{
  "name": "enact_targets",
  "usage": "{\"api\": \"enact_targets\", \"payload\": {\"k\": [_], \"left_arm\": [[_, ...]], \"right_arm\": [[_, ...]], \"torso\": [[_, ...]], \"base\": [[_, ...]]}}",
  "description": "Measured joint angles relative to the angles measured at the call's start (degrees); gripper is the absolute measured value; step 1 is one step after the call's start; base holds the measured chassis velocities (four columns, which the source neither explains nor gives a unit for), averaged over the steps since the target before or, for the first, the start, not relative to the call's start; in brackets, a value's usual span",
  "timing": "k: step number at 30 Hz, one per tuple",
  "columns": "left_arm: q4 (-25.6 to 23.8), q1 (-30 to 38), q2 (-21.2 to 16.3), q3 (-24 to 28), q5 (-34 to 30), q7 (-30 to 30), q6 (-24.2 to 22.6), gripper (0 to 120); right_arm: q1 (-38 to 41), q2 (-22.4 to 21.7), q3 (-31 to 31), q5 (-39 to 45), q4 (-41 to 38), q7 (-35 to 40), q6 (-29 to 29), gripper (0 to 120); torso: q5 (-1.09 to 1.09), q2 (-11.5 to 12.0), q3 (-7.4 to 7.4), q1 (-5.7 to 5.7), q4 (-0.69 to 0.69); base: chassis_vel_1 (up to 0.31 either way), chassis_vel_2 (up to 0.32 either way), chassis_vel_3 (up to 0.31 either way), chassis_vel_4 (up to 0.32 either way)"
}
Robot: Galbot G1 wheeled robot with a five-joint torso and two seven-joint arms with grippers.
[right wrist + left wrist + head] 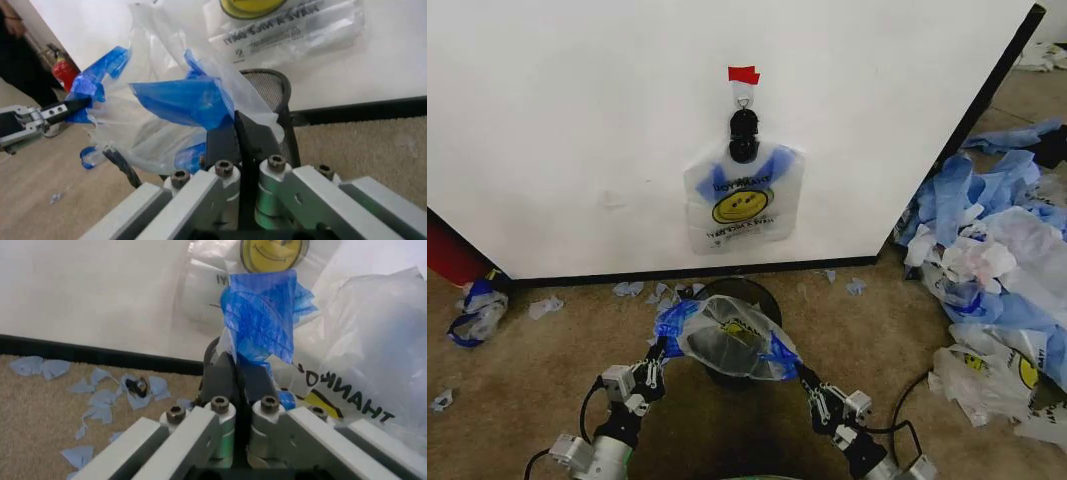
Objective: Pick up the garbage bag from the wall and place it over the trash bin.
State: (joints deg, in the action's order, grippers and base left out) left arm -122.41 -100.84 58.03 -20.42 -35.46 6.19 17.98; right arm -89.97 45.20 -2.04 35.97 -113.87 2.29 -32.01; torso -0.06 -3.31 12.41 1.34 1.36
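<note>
The garbage bag (727,338), translucent white with blue handles, is stretched open between my two grippers just above the black mesh trash bin (763,293). My left gripper (660,348) is shut on one blue handle (263,320), my right gripper (804,374) on the other handle (180,100). The bin's mesh wall (270,92) sits behind the bag in the right wrist view. A second bag of the same kind (743,200) hangs from the black clip (744,135) under red tape (743,74) on the white wall (577,120).
A heap of blue and white plastic sheets (997,250) covers the carpet on the right. A red object (452,255) and a crumpled bag (477,310) lie at the wall's left end. Blue scraps (642,290) dot the carpet by the wall's base.
</note>
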Motion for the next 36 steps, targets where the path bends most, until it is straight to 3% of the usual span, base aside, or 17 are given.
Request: {"api": "enact_targets", "payload": {"k": [13, 36], "left_arm": [[4.77, 1.76, 2.01, 1.79, 0.53, -0.52, 1.74, 0], [7.56, 1.07, 2.18, 2.36, 1.72, -0.75, 3.49, 0]], "right_arm": [[2.87, 2.16, -0.96, -0.44, 5.83, -0.21, -0.82, 0], [4.73, 4.54, -4.27, -2.18, 9.79, -0.10, -0.96, 0]], "torso": [[-0.01, 0.00, 0.00, 0.01, 0.00], [-0.01, 0.00, 0.00, 0.00, 0.00]], "base": [[0.000, 0.000, 0.000, 0.000], [0.000, 0.000, 0.000, 0.000]]}}
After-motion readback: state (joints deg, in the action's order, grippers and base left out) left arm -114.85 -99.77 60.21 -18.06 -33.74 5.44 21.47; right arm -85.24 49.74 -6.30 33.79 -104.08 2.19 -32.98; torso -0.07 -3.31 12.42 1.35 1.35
